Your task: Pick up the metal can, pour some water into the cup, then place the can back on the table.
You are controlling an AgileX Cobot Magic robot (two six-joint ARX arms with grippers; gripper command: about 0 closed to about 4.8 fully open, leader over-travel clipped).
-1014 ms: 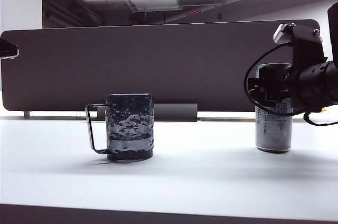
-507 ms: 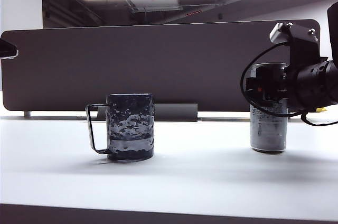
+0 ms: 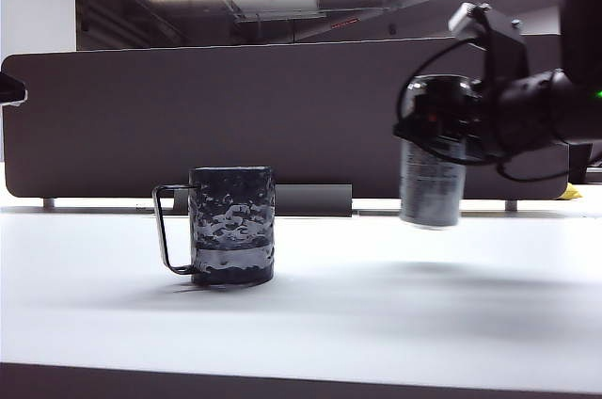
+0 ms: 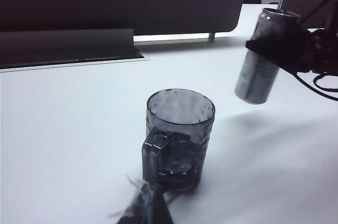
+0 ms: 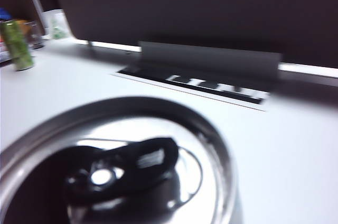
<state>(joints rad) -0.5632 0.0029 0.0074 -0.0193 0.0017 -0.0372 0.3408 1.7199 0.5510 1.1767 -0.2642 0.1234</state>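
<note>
The metal can [image 3: 431, 178], a tall slim silver aluminium drink can with small dark print, hangs in the air on the right of the exterior view, clear of the broad flat white desk [image 3: 357, 314] and slightly tilted, with a soft shadow on the surface below it.

Going from the left: only a sliver of the left arm shows at the left edge of the exterior view, and the tips of the left claw show at the bottom of the left wrist view, fully shut. Next comes the cup [image 3: 231, 225], a dark smoky dimpled-glass cylindrical mug, standing upright on the desk left of centre with its thin rectangular wire-like handle [image 3: 167, 228] turned to the left. The left wrist view looks down into its open mouth [image 4: 180, 106]; some liquid seems to sit low inside, though the dark glass makes that hard to judge. Behind it runs a dark grey divider panel [image 3: 282, 117] with a long grey strip at its foot.

Well apart from the cup, to the right, the right claw [image 3: 442, 126] is clamped around the upper part of the can, its black body and cables reaching in from the right edge. The right wrist view, blurred, shows the can's shiny top with its pull tab [image 5: 124, 163] close under the camera.
</note>
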